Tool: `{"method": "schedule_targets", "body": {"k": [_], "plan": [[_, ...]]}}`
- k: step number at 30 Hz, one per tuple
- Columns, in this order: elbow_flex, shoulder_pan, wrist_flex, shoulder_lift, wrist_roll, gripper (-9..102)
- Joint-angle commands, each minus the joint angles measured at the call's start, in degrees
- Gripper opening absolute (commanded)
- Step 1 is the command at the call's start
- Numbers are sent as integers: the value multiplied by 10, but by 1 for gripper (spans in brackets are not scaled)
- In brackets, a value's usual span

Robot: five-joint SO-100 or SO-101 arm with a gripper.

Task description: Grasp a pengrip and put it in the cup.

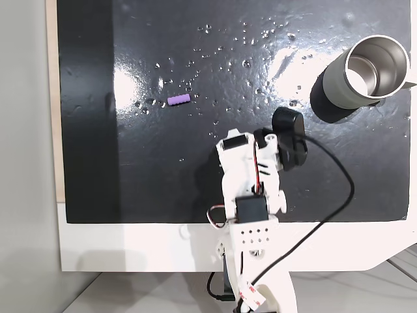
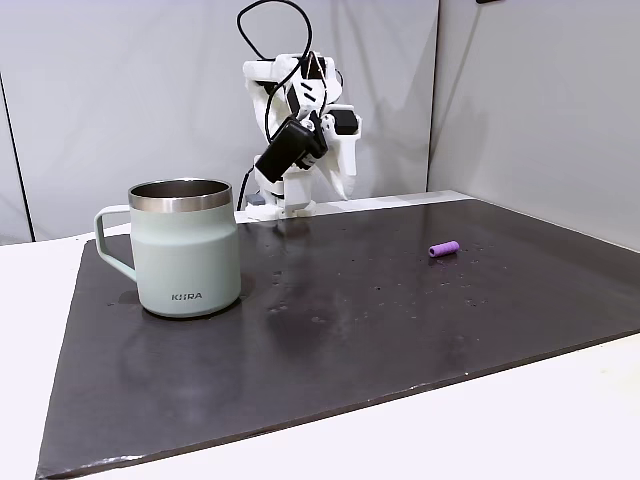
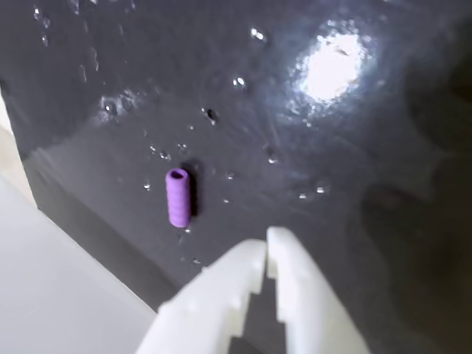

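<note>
Jaws nearly closed, holding nothing; gripper [image 3: 266, 240] above the black mat [image 3: 354, 177]. Pengrip [image 3: 178, 196] ahead and left of the tips, lying free; cup [image 1: 376, 68] well apart. Likely to roll away if nudged by unopened fingers.

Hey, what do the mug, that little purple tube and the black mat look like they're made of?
The mug: probably stainless steel, with a shiny bare rim and inside and a matte grey-green coated outside. The purple tube: likely soft rubber or silicone, matte and ribbed. The black mat: unclear, maybe glossy plastic or rubber sheet, given the glare patches and dimples.
</note>
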Motion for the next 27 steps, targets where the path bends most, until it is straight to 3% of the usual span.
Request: {"method": "schedule_targets", "body": {"k": [1,10,20,27], "plan": [[-132,11,-16,-128,34,1],[-335,-8,36,-355,126,5],[-519,-58,125,-508,214,6],[-651,-102,193,-587,258,13]]}}
